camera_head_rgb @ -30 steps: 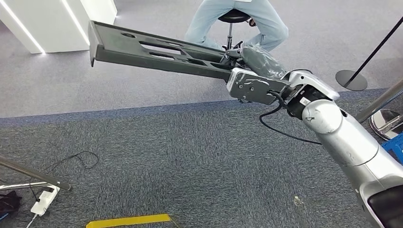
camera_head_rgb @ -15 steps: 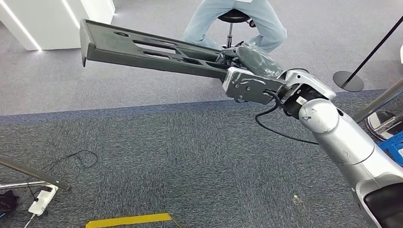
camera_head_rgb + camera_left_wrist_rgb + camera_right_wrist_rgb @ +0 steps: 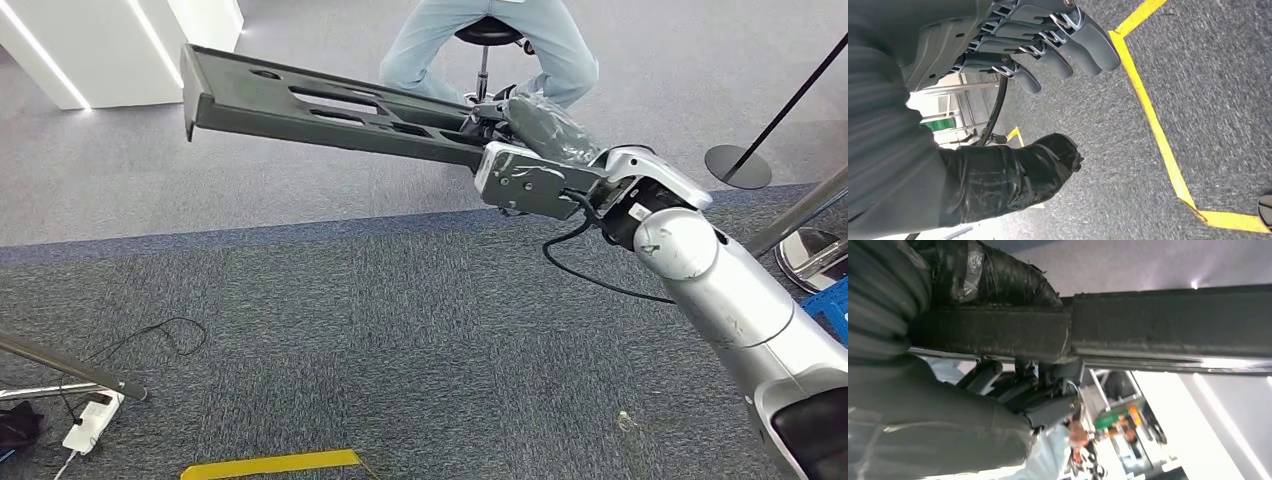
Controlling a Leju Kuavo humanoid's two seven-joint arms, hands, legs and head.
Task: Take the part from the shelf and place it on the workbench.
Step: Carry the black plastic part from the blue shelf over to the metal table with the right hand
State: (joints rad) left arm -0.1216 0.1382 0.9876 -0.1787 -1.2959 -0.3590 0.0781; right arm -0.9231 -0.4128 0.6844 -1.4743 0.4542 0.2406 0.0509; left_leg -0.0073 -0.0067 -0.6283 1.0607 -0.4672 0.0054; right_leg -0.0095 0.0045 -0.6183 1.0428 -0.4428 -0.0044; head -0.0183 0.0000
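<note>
Jutting from right hand (image 3: 505,125): part (image 3: 320,105)

Robot test room or lab. Grey carpet floor (image 3: 330,330) with yellow tape mark (image 3: 270,464). Barrier pole on round base (image 3: 738,166) far right. Power strip (image 3: 90,422) near left. Person on stool (image 3: 488,35) far back.

even, bright indoor light — soft shadows, head view sharp, right wrist view blurred with blown-out white glare.
</note>
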